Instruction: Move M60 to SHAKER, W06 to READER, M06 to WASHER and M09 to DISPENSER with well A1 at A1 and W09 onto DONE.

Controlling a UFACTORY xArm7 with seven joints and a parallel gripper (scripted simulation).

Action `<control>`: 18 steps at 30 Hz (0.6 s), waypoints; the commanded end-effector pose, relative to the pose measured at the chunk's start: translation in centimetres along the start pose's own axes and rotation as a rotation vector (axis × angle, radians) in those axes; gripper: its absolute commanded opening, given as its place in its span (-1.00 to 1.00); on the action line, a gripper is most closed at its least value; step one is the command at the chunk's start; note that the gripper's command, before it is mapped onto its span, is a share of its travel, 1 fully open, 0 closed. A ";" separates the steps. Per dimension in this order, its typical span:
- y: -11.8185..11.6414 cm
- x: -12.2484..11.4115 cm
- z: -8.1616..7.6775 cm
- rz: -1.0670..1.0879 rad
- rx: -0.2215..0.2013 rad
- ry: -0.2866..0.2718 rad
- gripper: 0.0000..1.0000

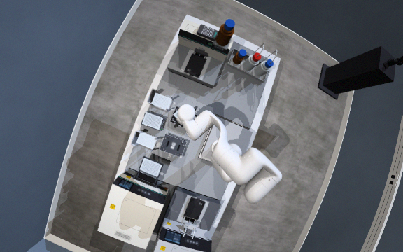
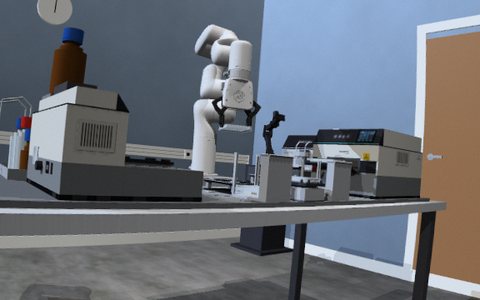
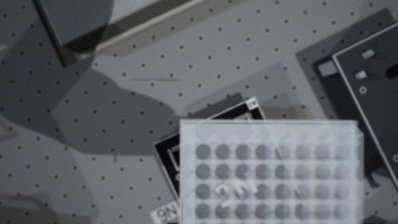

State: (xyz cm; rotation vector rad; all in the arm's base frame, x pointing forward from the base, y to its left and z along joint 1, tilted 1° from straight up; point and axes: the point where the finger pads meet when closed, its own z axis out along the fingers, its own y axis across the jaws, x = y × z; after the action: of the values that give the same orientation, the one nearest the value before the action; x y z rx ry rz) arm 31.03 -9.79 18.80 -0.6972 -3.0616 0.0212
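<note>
My gripper (image 2: 236,123) is shut on a clear multi-well plate (image 2: 236,128) (image 3: 272,172) and holds it level, high above the deck. The held plate's own label is not readable. In the wrist view the plate partly covers the black nest N6 (image 3: 166,152), whose A1 mark shows beyond its upper edge. In the top view the arm's head hides the fingers. Pale plates show in two walled racks (image 1: 161,101) (image 1: 146,140), on a low station (image 1: 153,120) between them, and at the instrument with the large housing (image 1: 150,166). The black carriers at the top (image 1: 196,65) and bottom (image 1: 194,208) instruments hold no plate.
A dark station (image 1: 173,144) (image 3: 382,117) without a plate is beside N6. The tall rack walls (image 2: 276,179) (image 2: 339,180) stand at the table's near side in the exterior view. Bottles (image 1: 225,33) (image 1: 255,62) stand at the top end. A shallow tray (image 1: 204,148) lies beside the arm.
</note>
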 end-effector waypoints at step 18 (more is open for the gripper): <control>-4.6 -4.8 -0.1 0.194 0.000 -0.003 -1.00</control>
State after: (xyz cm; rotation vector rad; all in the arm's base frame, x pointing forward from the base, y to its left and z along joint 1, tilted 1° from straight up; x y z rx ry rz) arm 32.82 -14.76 18.85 -0.9306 -3.0003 0.0211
